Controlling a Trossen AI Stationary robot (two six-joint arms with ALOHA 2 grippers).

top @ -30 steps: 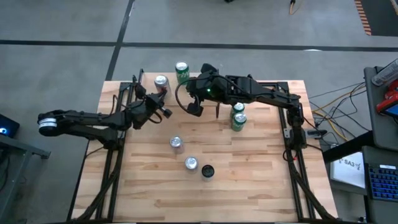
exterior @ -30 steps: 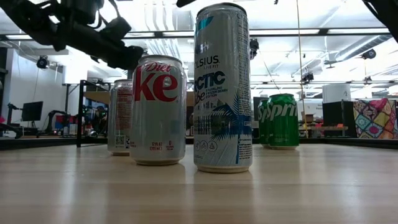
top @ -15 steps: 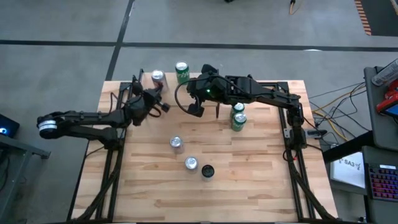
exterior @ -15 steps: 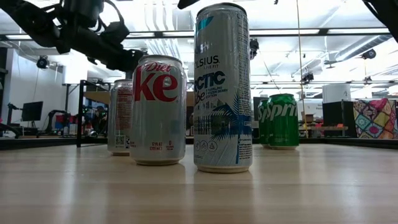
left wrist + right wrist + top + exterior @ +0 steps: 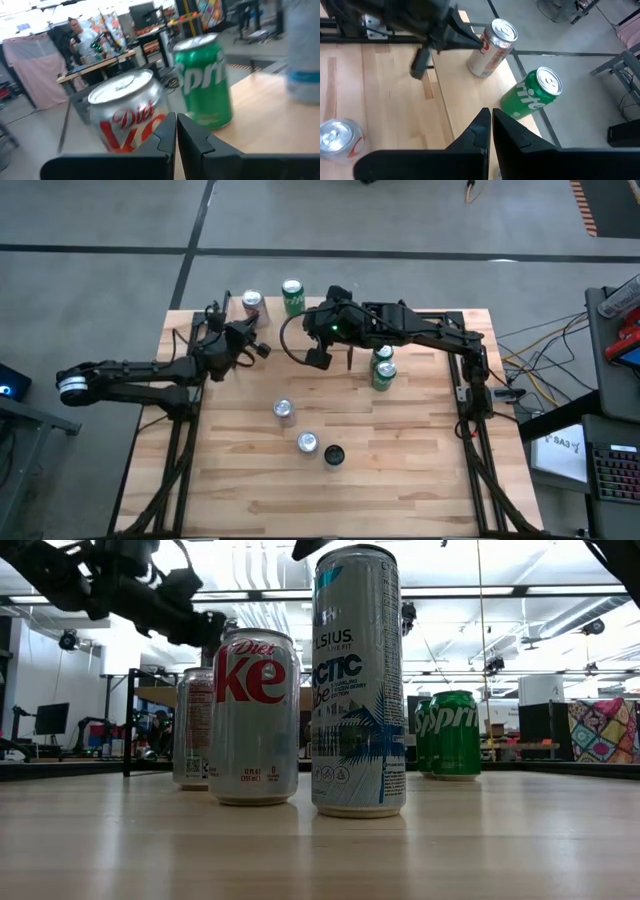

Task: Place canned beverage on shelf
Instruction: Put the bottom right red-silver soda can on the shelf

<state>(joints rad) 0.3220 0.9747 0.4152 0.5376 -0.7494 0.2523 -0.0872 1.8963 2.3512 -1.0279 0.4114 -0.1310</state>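
Two hands shut, empty, left hand [image 5: 262, 350], right hand [image 5: 318, 360], light-wood table [image 5: 400, 450], grey concrete floor [image 5: 100, 220].

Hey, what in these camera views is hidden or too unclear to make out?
- Shelf: partly behind the right gripper fingers.
- Left wrist view: Diet Coke can, lower part behind the left gripper fingers.
- Low view: red-and-silver can, mostly behind the Diet Coke can.
- High view: black-topped can, label unreadable from above.

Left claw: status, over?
Left claw shut, empty, at Diet Coke can on back edge. Right claw shut, hovering mid-table. Sprite can beside it.
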